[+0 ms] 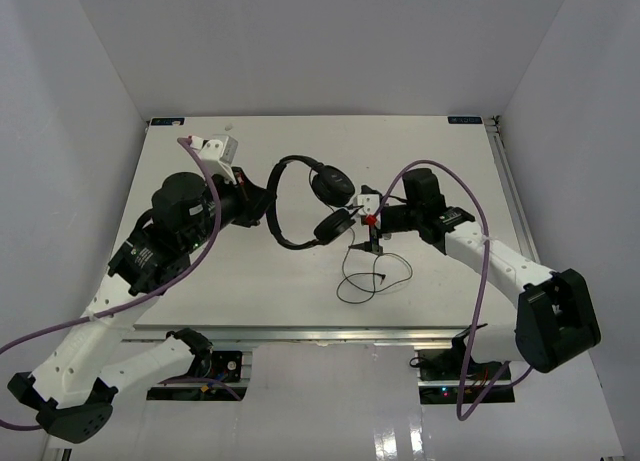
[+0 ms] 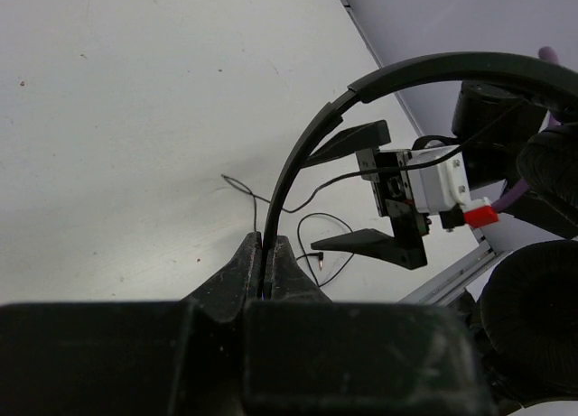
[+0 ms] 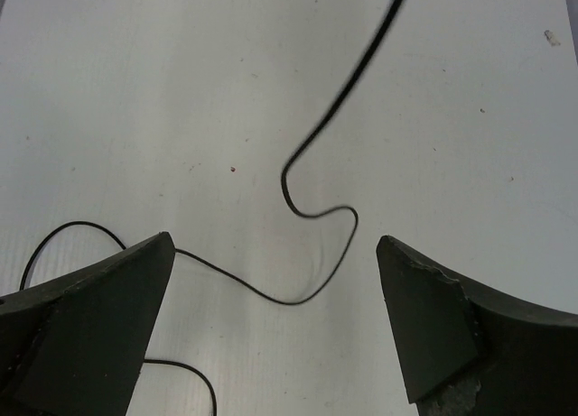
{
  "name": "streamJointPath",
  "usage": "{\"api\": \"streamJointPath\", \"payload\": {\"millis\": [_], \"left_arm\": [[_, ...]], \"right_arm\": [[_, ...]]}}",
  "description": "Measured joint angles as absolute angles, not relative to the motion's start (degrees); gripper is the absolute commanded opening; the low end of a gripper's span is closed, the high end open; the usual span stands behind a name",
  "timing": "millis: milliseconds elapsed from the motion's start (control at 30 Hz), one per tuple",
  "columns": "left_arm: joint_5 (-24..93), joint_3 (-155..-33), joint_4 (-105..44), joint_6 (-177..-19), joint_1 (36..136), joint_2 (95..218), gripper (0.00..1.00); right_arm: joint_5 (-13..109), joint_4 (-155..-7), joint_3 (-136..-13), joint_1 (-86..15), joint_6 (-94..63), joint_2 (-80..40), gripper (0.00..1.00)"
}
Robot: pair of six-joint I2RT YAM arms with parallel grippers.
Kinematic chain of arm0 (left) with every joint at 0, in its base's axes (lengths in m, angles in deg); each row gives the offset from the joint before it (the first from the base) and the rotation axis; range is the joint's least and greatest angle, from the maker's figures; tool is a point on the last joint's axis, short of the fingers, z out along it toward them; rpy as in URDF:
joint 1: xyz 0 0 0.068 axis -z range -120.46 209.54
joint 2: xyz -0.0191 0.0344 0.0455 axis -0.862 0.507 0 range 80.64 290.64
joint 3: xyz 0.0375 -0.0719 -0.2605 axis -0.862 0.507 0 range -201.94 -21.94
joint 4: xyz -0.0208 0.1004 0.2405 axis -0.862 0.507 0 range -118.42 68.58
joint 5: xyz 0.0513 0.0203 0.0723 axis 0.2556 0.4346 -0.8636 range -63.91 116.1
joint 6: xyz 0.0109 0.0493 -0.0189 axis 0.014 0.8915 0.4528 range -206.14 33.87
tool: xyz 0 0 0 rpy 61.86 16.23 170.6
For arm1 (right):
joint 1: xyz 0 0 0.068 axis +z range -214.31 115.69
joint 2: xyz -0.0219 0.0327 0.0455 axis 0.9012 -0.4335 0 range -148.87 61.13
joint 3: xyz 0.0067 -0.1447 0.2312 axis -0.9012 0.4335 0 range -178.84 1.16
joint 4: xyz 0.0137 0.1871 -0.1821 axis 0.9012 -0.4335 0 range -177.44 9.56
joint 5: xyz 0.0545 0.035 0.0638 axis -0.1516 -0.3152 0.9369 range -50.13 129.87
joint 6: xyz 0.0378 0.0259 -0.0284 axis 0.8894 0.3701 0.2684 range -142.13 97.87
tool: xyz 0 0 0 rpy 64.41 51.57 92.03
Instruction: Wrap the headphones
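The black headphones (image 1: 300, 206) hang above the white table (image 1: 290, 291), with my left gripper (image 1: 267, 207) shut on the thin headband (image 2: 298, 154). Both earcups (image 1: 331, 187) point toward the right arm and fill the right edge of the left wrist view as earcups (image 2: 533, 308). The thin black cord (image 1: 365, 276) trails down and lies in loose loops on the table. My right gripper (image 1: 372, 233) is open just right of the lower earcup. In the right wrist view the cord (image 3: 294, 302) curves between the wide-apart fingers of the right gripper (image 3: 275, 254), untouched.
Thick purple cables (image 1: 485, 251) loop over both arms. An aluminium rail (image 1: 508, 181) runs along the table's right side, and the front edge (image 1: 300, 328) lies just below the cord loops. White walls enclose the back and sides.
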State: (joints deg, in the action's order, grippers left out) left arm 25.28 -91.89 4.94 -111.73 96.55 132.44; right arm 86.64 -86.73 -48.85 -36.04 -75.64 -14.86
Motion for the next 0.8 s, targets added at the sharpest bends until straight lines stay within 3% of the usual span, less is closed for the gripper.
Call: {"api": "streamJointPath", "payload": {"millis": [267, 600, 700, 800], "left_arm": [[26.1, -94.2, 7.1, -113.1, 96.6, 131.4, 0.00], [27.5, -97.9, 9.0, -115.3, 96.6, 131.4, 0.00], [27.7, -99.4, 9.0, -116.0, 96.6, 131.4, 0.00], [28.0, -100.9, 9.1, -117.1, 96.6, 131.7, 0.00]], "right_arm": [[87.8, -81.7, -48.9, -33.9, -71.7, -19.1, 0.94], [97.7, -76.5, -49.7, -29.4, -65.6, -23.1, 0.90], [98.0, -73.2, -49.6, -26.5, -62.9, -23.3, 0.83], [98.1, -68.6, -49.8, -25.4, -58.7, -24.1, 0.66]]}}
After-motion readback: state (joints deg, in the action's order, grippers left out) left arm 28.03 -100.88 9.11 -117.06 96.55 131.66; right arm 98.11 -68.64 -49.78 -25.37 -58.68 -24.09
